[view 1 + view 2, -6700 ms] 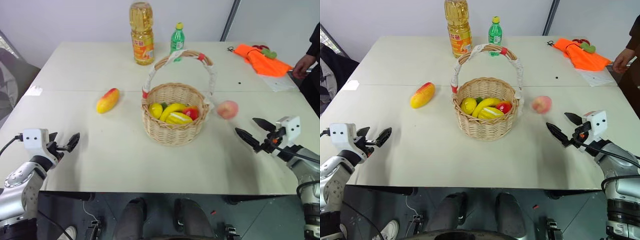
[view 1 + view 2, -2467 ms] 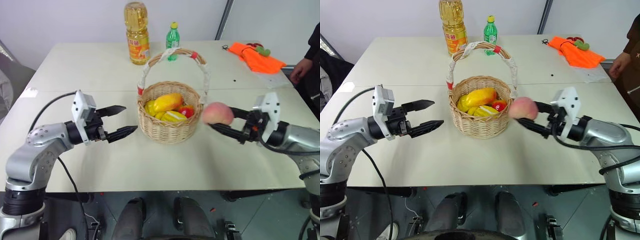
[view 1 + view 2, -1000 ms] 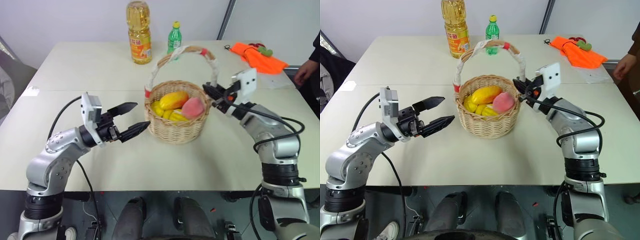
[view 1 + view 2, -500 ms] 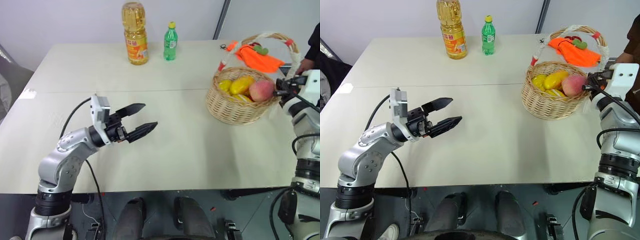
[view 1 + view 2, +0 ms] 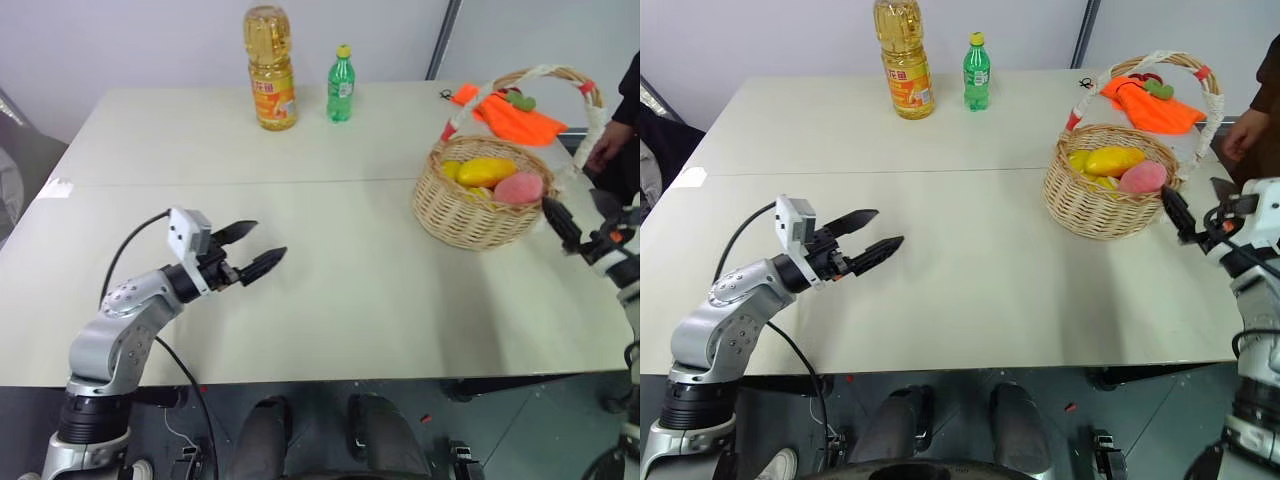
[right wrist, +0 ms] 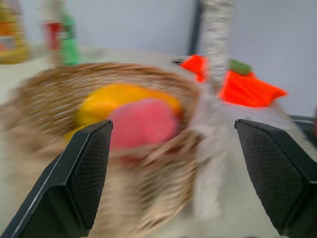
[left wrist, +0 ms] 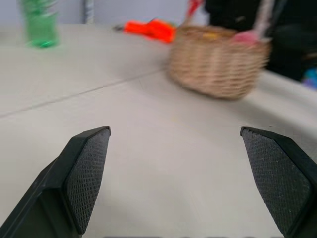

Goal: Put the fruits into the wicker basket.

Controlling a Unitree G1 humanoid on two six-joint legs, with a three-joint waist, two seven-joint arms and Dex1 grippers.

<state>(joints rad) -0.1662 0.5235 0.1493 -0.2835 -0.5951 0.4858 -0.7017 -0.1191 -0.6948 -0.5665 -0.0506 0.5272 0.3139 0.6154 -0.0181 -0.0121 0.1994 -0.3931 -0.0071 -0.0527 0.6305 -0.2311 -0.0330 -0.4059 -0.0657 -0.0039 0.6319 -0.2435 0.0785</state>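
Wicker basket point(image 5: 1110, 190) now holds mango point(image 5: 1114, 160) and peach point(image 5: 1143, 177); my right hand point(image 5: 1200, 215), beside it, has let go, empty — task done.

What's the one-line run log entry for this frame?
mango: in wicker basket | peach: in basket | left gripper: open, empty | right gripper: open, empty, beside basket

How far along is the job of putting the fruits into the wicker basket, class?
Done: the mango and the peach both lie inside the wicker basket, which stands near the table's right side. In hand: nothing; the left pincer is open over bare table, and the right pincer is open beside the basket, holding nothing. Left: no fruit lies loose on the table, so the job looks finished.
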